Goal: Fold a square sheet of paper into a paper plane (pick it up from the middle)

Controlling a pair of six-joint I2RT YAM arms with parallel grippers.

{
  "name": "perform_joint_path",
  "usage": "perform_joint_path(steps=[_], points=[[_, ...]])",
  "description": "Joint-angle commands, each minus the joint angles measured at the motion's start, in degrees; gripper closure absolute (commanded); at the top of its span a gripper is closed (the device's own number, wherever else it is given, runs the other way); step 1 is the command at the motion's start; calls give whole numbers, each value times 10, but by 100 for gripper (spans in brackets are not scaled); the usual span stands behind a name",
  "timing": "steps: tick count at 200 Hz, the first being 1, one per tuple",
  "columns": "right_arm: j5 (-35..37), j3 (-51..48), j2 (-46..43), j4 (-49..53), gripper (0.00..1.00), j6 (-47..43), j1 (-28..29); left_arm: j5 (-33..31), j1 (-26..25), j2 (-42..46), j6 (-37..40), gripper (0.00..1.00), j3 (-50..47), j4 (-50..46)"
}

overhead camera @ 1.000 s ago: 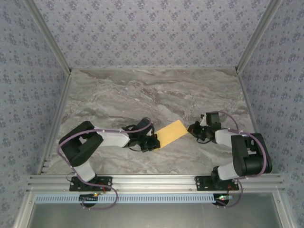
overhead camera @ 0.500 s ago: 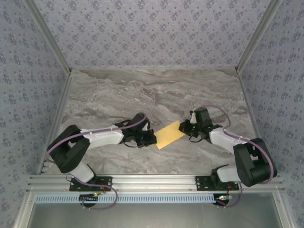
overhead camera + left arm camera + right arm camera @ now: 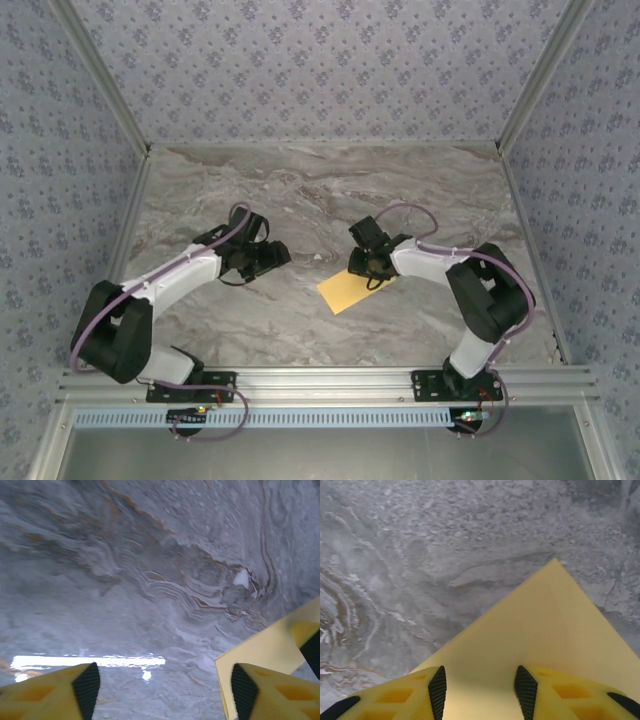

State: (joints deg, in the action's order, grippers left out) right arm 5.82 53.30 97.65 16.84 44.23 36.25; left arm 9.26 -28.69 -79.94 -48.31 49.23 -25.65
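Observation:
The yellow square sheet of paper [image 3: 348, 290] lies flat on the marble table. My right gripper [image 3: 368, 264] hangs over its upper right end. In the right wrist view that gripper [image 3: 481, 682] is open, the paper [image 3: 540, 630] spreading under and between its fingers with one corner pointing away. My left gripper [image 3: 276, 256] is to the left of the sheet, apart from it. It [image 3: 165, 685] stands wide open over bare marble, and the paper's edge [image 3: 265, 652] shows by its right finger [image 3: 245, 690].
The marble tabletop [image 3: 300, 190] is walled on three sides by patterned panels [image 3: 320, 60]. An aluminium rail [image 3: 320, 380] runs along the near edge by the arm bases. A bright light reflection [image 3: 85, 661] lies on the marble under the left gripper.
Both grippers have opened. The left one let go of the sheet's left end and drew back up and left. The right one moved left over the paper, which stayed in place.

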Motion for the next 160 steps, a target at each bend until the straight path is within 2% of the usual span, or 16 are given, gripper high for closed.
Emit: perform_joint_path(steps=[1, 17, 46, 64, 88, 110, 138, 160], points=[[50, 24, 46, 27, 52, -6, 22, -50, 15, 33, 46, 19, 17, -70], [20, 40, 77, -11, 52, -66, 42, -60, 23, 56, 59, 13, 8, -73], [-103, 74, 136, -59, 54, -213, 70, -53, 36, 84, 67, 1, -14, -67], [-177, 80, 146, -75, 56, -301, 89, -45, 40, 94, 69, 1, -26, -62], [-208, 89, 128, -54, 58, -372, 97, -30, 47, 100, 66, 1, -41, -51], [-169, 113, 83, -3, 55, -339, 89, -4, 49, 101, 58, 1, -53, -30], [-114, 101, 26, 11, 53, -216, 71, 40, 49, 101, 39, 1, -72, 6], [-97, 85, 27, 3, 54, -131, 39, 83, 49, 98, 22, 1, -85, 41]])
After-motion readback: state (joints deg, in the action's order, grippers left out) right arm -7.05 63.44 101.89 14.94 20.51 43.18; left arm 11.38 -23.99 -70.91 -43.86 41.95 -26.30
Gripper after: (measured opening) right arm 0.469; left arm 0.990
